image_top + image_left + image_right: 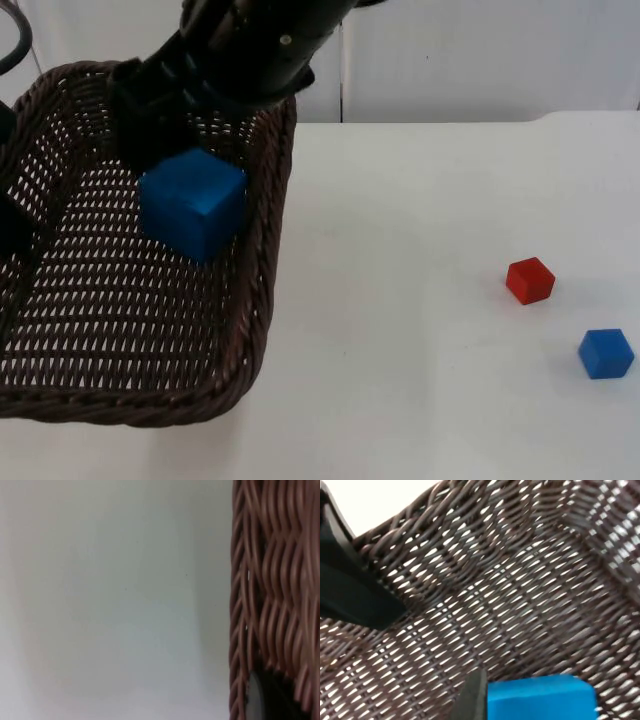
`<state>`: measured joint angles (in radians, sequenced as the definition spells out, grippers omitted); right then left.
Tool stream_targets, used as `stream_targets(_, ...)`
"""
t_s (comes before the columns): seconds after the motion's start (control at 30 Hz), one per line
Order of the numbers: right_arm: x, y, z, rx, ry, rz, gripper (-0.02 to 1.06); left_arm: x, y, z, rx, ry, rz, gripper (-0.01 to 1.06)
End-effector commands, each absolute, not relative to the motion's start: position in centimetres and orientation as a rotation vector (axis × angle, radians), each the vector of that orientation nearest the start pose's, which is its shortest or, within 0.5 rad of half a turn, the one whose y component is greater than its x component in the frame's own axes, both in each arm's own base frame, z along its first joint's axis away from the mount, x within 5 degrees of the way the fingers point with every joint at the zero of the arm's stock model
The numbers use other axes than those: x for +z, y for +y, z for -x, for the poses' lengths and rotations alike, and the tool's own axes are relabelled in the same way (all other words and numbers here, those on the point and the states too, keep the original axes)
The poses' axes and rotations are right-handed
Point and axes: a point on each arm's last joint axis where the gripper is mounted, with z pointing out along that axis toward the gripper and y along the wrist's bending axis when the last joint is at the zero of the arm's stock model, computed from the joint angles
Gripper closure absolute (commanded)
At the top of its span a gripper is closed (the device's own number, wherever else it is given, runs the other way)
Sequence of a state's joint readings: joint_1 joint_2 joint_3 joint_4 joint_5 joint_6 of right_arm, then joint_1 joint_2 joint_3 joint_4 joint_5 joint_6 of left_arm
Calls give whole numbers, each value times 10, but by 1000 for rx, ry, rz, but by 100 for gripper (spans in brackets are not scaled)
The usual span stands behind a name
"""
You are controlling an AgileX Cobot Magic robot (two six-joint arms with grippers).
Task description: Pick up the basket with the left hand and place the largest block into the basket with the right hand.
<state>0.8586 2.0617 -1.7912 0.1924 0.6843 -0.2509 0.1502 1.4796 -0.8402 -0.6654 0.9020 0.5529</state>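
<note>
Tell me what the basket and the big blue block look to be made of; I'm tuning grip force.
The basket looks like woven wicker or rattan, dark brown and slightly glossy: twisted strands with light showing through the gaps. The big blue block, resting in it, looks like painted wood or hard plastic: flat matte faces, crisp edges, no grain visible. The left gripper holds the basket's wall.

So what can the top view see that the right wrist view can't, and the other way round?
The top view alone takes in the white table with the small red block and small blue block lying apart from the basket. The right wrist view alone gives a close look at the basket's woven floor from inside, with a black fingertip of the right gripper against the block. Both share the dark wicker basket and the large blue block inside it.
</note>
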Motion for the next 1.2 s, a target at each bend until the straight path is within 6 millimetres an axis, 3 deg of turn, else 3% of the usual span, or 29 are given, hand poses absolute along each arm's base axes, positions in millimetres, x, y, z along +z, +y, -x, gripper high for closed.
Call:
stream_targets(0.0, 278, 364, -301, 453, 2122, 1211, 22, 223, -7, -259, -700, 2749, -1, 105)
stream_targets(0.3, 320, 342, -285, 407, 2109, 1251, 22, 222, -7, -259, -694, 2752, -6, 105)
stream_targets(0.4, 345, 330, -274, 406, 2086, 1250, 22, 222, -7, -259, -694, 2752, -6, 105)
stream_targets(0.6, 370, 309, -254, 438, 2088, 1234, 22, 222, -7, -259, -688, 2755, -11, 105)
stream_targets(0.83, 371, 283, -233, 448, 2063, 1198, 22, 222, -6, -259, -685, 2754, -11, 105)
stream_targets(1.17, 352, 260, -215, 462, 2047, 1140, 22, 222, -6, -259, -683, 2755, -12, 105)
